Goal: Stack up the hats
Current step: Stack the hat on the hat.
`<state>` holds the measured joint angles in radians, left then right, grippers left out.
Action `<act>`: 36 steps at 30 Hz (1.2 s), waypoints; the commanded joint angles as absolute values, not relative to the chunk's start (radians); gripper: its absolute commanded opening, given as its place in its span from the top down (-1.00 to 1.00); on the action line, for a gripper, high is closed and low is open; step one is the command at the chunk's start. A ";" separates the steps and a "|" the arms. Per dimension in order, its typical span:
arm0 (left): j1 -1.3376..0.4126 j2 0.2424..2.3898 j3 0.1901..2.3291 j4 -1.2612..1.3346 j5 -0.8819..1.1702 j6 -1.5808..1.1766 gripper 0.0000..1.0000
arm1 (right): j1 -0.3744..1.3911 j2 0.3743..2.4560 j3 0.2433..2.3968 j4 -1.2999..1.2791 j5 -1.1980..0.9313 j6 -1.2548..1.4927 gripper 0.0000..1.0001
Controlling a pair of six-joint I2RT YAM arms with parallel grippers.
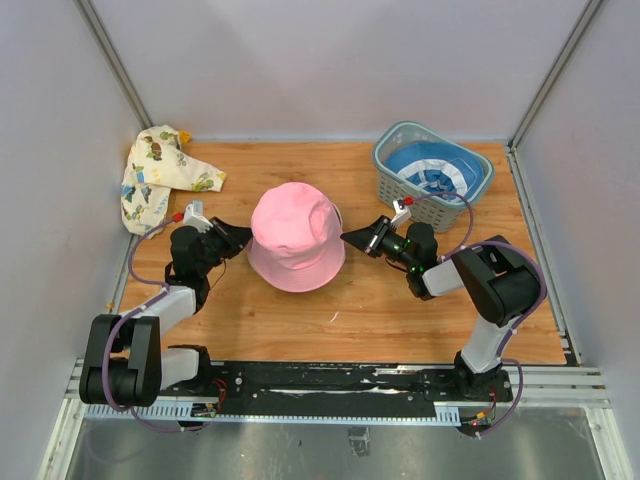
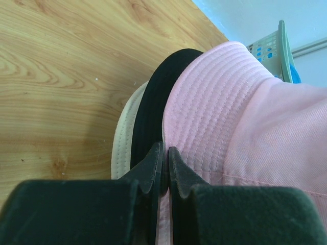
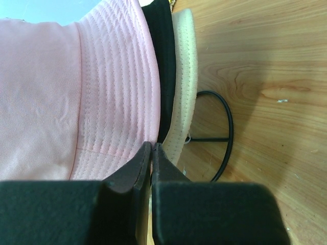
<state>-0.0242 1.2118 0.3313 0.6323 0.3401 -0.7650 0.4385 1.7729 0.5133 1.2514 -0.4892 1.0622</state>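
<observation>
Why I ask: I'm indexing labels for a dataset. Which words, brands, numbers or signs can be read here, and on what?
No text can be read in any view.
pink hat: plain, no tag showing.
black hat and cream hat: plain brims.
patterned cloth: cartoon prints only; any lettering is too small to tell.
basket and the blue-and-white fabric in it: no legible marks.
</observation>
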 commanded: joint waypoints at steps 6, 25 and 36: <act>-0.020 1.232 0.288 0.468 0.267 -0.705 0.90 | 0.442 1.809 0.499 1.090 -0.468 0.994 0.99; -0.020 1.130 0.271 0.410 0.249 -0.708 0.27 | 0.437 1.769 0.584 0.966 -0.454 0.960 0.99; -0.020 1.043 0.267 0.342 0.198 -0.704 0.26 | 0.425 1.690 0.712 0.782 -0.456 0.882 0.99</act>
<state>-0.0212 1.0794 0.2775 0.3561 0.2268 -0.7185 0.4374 1.7153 0.6487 0.8940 -0.4808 0.9501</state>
